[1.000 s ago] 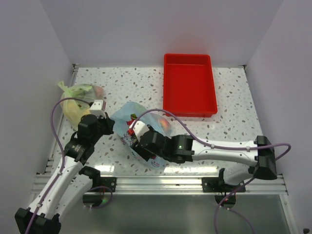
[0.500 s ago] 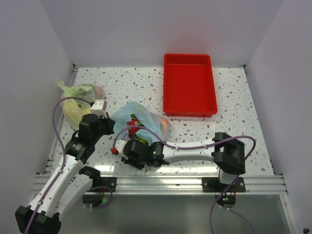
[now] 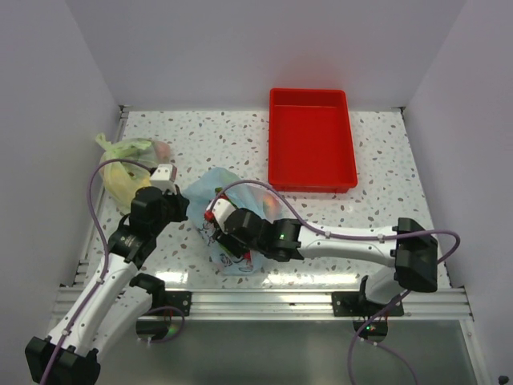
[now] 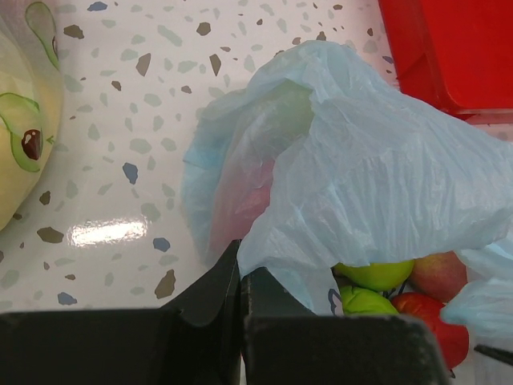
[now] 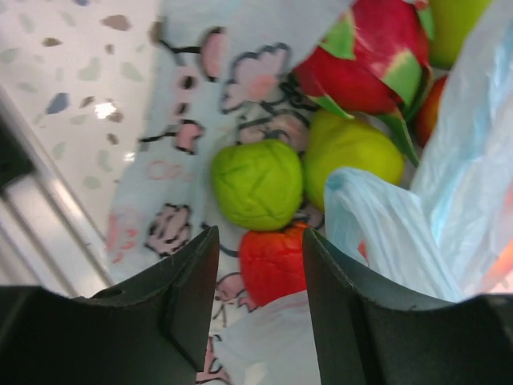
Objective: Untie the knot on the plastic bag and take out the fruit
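Plastic bag (image 4: 345, 160) again under right pincer (image 5: 259, 241)

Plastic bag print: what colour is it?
Pink with black outlines, on the light blue plastic bag; clearest in the right wrist view.

A red tray (image 3: 313, 140) sits at the back of the speckled table (image 3: 216, 132). Well left of it, by the table's edge, lies a yellow-green bag (image 3: 124, 170), knotted on top.
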Robot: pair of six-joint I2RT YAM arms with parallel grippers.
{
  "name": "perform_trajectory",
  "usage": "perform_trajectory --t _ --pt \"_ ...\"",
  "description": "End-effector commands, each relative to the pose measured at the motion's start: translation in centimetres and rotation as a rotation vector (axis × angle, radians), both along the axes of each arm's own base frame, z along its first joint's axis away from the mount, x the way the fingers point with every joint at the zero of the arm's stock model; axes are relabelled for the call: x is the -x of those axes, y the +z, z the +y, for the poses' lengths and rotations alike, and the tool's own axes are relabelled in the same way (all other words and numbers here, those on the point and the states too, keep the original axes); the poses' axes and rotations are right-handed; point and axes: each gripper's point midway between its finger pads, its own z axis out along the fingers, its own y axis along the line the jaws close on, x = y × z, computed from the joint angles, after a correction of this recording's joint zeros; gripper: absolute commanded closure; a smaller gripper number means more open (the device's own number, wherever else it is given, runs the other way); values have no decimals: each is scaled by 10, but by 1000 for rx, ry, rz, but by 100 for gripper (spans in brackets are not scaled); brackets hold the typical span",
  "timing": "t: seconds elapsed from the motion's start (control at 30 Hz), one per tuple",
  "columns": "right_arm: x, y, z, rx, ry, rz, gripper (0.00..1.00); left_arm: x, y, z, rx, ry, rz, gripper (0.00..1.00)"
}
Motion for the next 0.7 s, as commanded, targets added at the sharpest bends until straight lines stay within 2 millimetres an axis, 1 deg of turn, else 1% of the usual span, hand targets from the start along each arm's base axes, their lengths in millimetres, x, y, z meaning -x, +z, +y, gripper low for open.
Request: perform_trajectory --t 0.0,0.1,0.13,0.2,0.23,0.33,0.37,0.43,0.47,0.5,0.53,0.63,0.67 --pt "-22 -8 -12 6 -94 2 51 -4 6 -1 -1 -16 -30 100" --pt "-25 -12 -5 4 -71 11 50 -4 7 -1 -2 -17 -30 100" --pt "-26 -19 -2 15 -64 18 50 -4 6 -1 -4 -17 -29 100" --pt "-27 -22 5 9 -41 27 50 -4 5 -2 -5 -17 -28 100" --pt "-27 -31 7 25 -36 37 50 -4 5 -2 -5 -17 -26 100" --pt "-29 -41 14 28 -22 60 50 -4 5 -1 -6 -17 -25 100" --pt "-29 -49 15 37 -20 70 49 -4 5 -1 -6 -17 -25 100" --pt "-27 -53 21 29 0 83 44 -4 5 -1 -6 -17 -25 100" --pt "-27 -59 22 39 8 89 41 -4 4 -1 -6 -17 -25 100" --pt "-26 -59 25 34 16 93 37 -4 4 -2 -7 -19 -23 100" --pt "-26 -62 26 36 21 96 29 -4 5 -2 -7 -19 -25 100" --pt "-25 -68 31 40 35 102 19 -4 4 -2 -7 -21 -22 100" --pt "-26 -68 33 39 35 101 18 -5 3 -2 -8 -19 -20 100"
